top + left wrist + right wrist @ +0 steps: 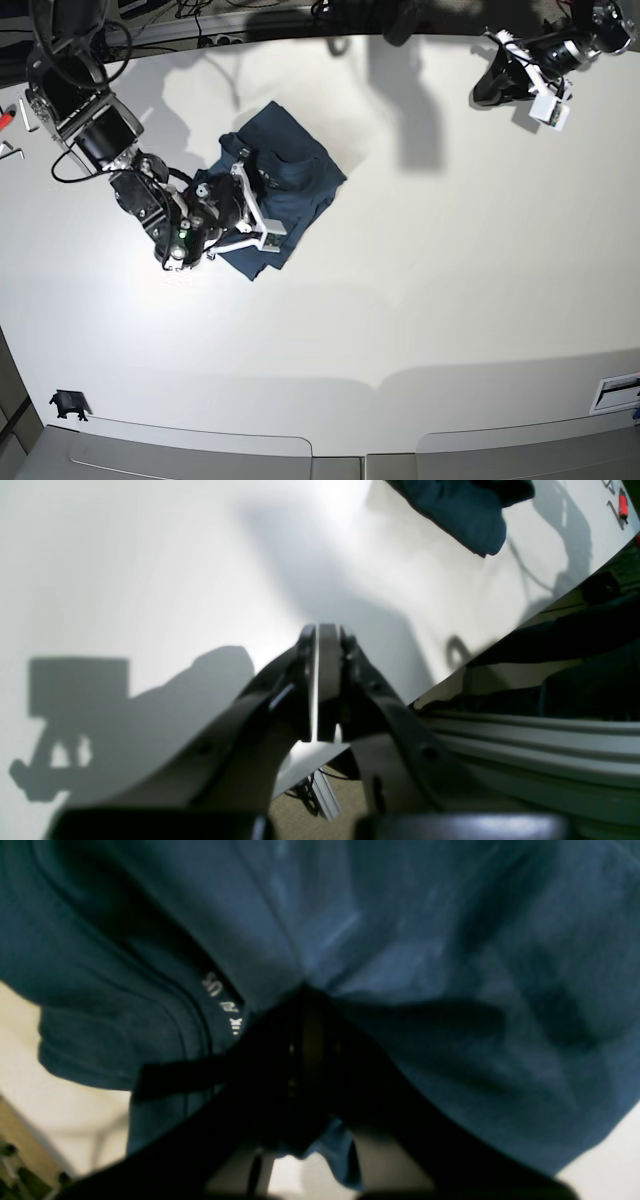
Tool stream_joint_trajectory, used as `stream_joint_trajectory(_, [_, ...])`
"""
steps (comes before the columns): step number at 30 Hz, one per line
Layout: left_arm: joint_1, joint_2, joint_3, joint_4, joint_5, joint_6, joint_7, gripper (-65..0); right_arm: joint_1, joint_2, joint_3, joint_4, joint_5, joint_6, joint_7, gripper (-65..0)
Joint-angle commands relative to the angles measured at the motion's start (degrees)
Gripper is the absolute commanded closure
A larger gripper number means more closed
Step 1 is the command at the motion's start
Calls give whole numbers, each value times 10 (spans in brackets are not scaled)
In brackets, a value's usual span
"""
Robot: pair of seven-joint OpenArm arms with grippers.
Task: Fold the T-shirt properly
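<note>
1. While your right claw (243, 205) sat on the T-shirt (290, 170), its jaws were pressed together into a pinch of the fabric, as the right wrist view showed at (305, 990).
2. You had one garment only, lying bunched on the left half of the white counter (450, 280), well clear of every edge.
3. You had broad bare counter to the right of the shirt and toward the near edge.
4. Your left claw (317, 635) hung at the far right corner, well apart from the shirt, its two flat pads clenched on nothing.
5. Your shirt (460, 510) was soft, dark teal-blue, wrinkled, with small white lettering near a seam (222, 1005); I could not read it.
</note>
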State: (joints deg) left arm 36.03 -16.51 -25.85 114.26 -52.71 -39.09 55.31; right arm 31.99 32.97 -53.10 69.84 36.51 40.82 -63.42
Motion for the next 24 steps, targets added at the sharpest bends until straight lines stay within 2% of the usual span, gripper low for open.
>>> stream_joint_trajectory(1, [3,-5,-3,9,-14,-4,-14,0,2,-2,-2,-23,-18,-8,-2,0])
stream_joint_trajectory(5, [3,-5,-3,9,-14,-4,-13,0,2,-14,-2,-102,-18,-8,1,0])
stream_joint_trajectory(12, [3,-5,-3,9,-14,-4,-13,0,2,-14,-2,-216,-16,-8,-2,0])
stream_joint_trajectory(15, [3,-5,-3,9,-14,-3,-13,0,0,-14,-1,-260,-4,-85,-24,0])
stream_joint_trajectory(20, [3,-5,-3,9,-14,-4,-14,0,-25,-14,8,-317,1,-142,-40,0])
stream_joint_trajectory(24, [3,-5,-3,9,-14,-3,-13,0,-60,-14,68,-360,2,-188,-39,0])
